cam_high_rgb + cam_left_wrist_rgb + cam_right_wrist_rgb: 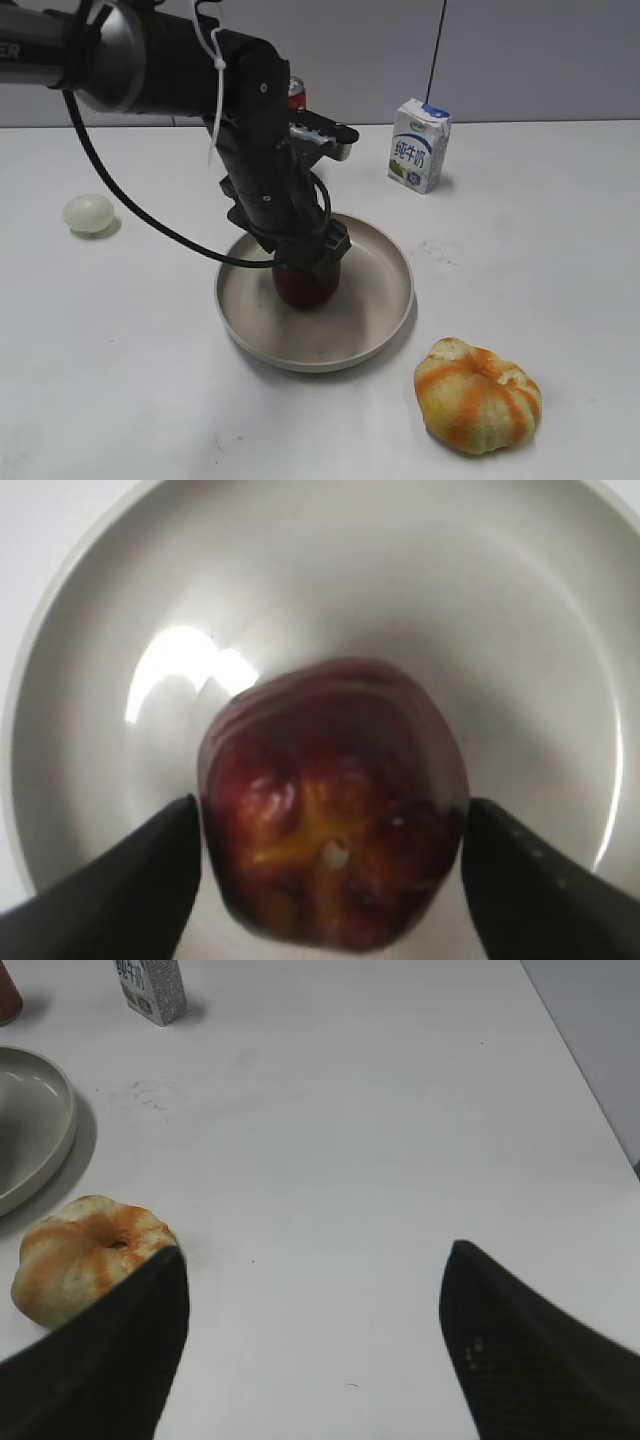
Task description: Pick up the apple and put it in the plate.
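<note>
nearest the exterior camera, on the white table, an orange-and-yellow pumpkin is seen, right of the plate. the apple rests inside the plate, the left gripper open around its sides from above. the right gripper is spread wide over bare table. a milk carton and a pale ball are set well apart.
</note>
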